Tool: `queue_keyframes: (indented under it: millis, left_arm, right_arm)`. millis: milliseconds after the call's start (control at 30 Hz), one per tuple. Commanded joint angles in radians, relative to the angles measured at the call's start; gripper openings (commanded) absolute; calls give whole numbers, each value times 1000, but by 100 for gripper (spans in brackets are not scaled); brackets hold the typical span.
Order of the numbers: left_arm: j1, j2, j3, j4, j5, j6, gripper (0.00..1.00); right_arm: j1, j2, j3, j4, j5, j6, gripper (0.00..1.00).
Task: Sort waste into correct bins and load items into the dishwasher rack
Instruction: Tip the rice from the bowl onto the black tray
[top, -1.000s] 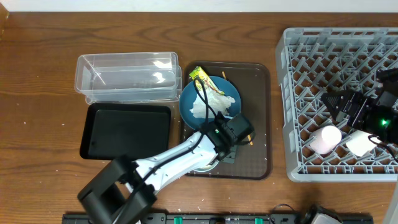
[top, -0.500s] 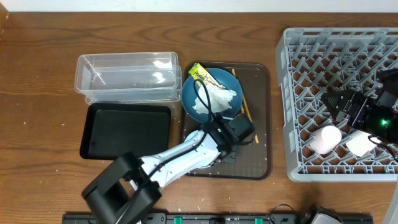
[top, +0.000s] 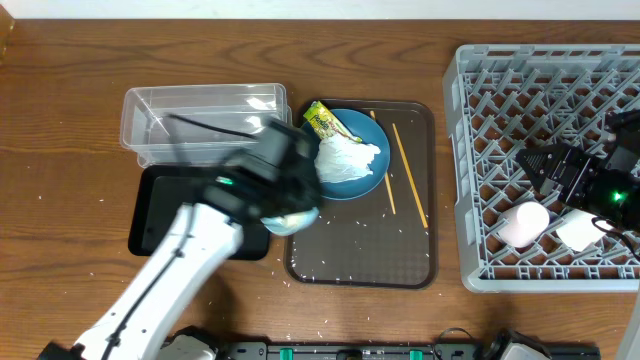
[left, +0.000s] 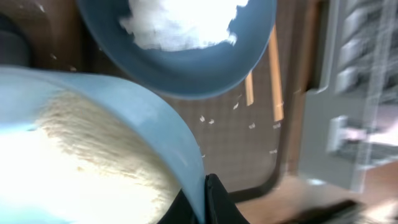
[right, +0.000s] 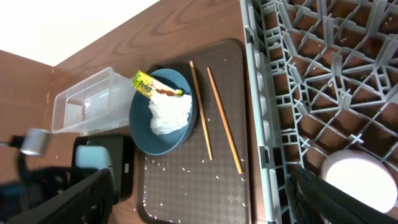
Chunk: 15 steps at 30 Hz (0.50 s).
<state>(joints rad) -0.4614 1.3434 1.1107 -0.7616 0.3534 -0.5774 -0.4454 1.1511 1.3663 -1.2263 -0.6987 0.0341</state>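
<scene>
- We see the left gripper (left: 202, 200) pinching the rim of a white bowl with a pale blue rim (left: 93, 137), one dark finger on each side of the wall
- In the wrist view the bowl is tilted and holds a heap of white rice (left: 68, 162)
- From overhead the arm and bowl are blurred; the bowl sits over the seam between the shallow black rectangular tray (top: 165, 215) and the dark brown serving tray (top: 415, 255)
- The clear plastic rectangular tub (top: 205, 122) lies just behind the black tray, touching it
- On the serving tray rests a large round dark-blue plate (top: 368, 180), carrying a crumpled white paper napkin (top: 348, 160) and, at its far-left edge, a green-yellow printed snack wrapper (top: 322, 122)
- Two thin wooden chopsticks (top: 410, 178) lie just right of the plate, and loose rice grains (top: 350, 228) are scattered on the near part of the tray
- The right gripper (right: 200, 175) hangs over the light-grey plastic lattice rack (top: 500, 90) with its fingers spread wide and nothing between them
- In the near corner of the rack lie a small pink cup (top: 523, 225) and a small white cup (top: 578, 232), side by side
</scene>
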Motion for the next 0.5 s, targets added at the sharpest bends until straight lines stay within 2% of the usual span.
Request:
queue_keyframes:
  millis: [0, 233, 400, 467]
  left_arm:
    - [182, 3, -5, -8, 331, 140, 6]
    - [532, 25, -131, 5, 698, 361, 6]
    - [740, 77, -251, 115, 1106, 558, 6]
    - [796, 113, -288, 144, 1208, 611, 6]
  right_arm:
    - [9, -1, 7, 0, -5, 6, 87]
    - [9, -1, 7, -3, -5, 6, 87]
    - [9, -1, 7, -3, -5, 8, 86]
    - [9, -1, 7, -3, -5, 14, 86]
